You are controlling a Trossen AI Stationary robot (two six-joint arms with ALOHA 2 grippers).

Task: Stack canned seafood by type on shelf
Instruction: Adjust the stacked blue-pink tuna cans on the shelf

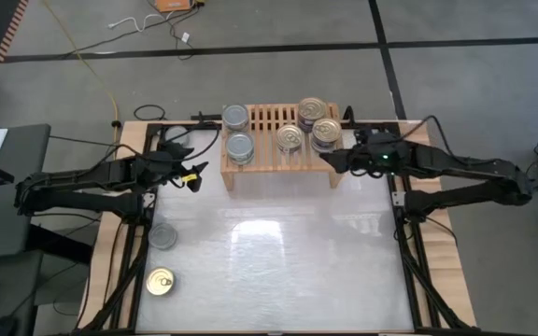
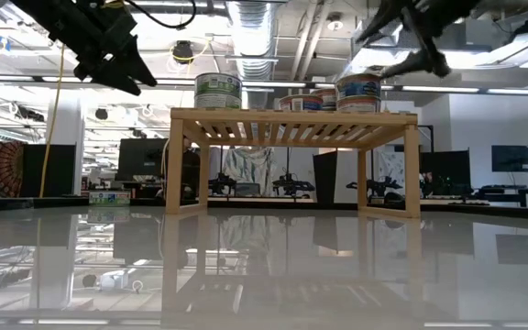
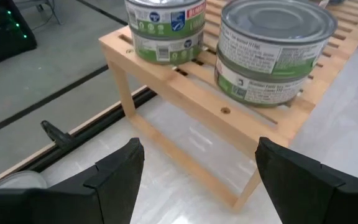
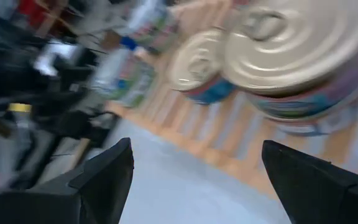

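The light-wood shelf (image 1: 278,149) stands at the table's far side. On its left part are two stacks of silver-topped cans (image 1: 236,117) (image 1: 240,147), each two high with green labels (image 3: 272,50). Its right part bears gold-topped cans (image 1: 290,138) (image 1: 313,110) (image 1: 325,131). Two silver-topped cans (image 1: 162,235) and one gold-topped can (image 1: 160,282) rest on the table near its left edge. My left gripper (image 1: 194,174) hovers open just left of the shelf's near left leg. My right gripper (image 1: 334,161) hovers open at the shelf's near right corner, close to the gold-topped cans (image 4: 291,43).
Wooden planks (image 1: 124,233) edge the glossy white table on both sides. Bare table top (image 1: 288,261) spreads between the shelf and the near edge. Cables (image 1: 171,140) lie by the shelf's far left corner.
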